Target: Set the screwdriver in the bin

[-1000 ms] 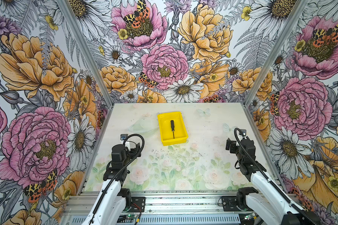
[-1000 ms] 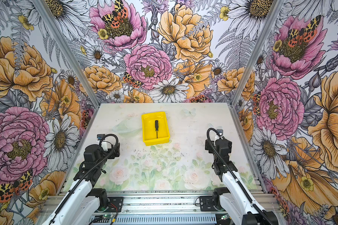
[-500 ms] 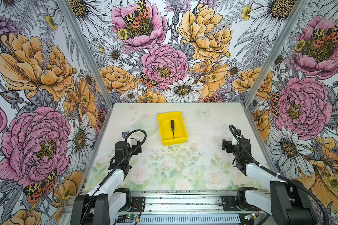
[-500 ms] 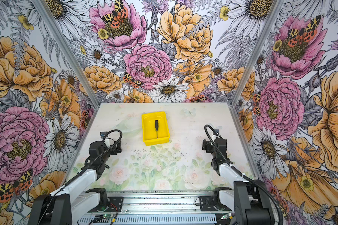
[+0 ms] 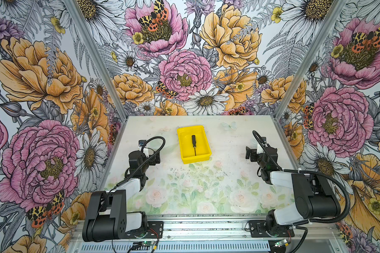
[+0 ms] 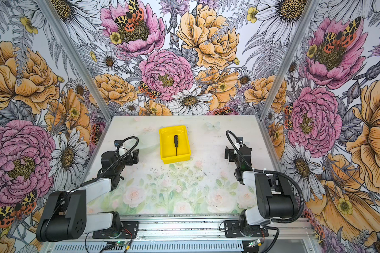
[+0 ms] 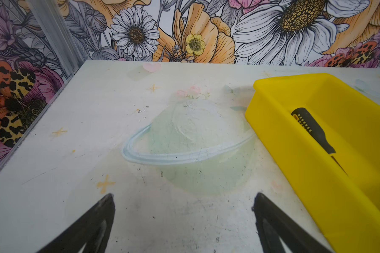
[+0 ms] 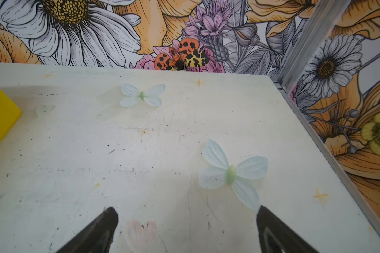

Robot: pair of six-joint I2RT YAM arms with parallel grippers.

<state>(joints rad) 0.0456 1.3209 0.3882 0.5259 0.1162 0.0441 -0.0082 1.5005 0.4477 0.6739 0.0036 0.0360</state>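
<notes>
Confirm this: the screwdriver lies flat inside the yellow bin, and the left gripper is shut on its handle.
Not quite. The screwdriver does lie flat inside the yellow bin, but the left gripper is open and holds nothing, as the left wrist view shows.

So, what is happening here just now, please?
Nothing is being handled right now. The screwdriver already lies inside the yellow bin, handle toward the back wall. The left tool and the right tool are both open and empty, one on each side of the bin, apart from it, above the table. The job looks finished.
</notes>
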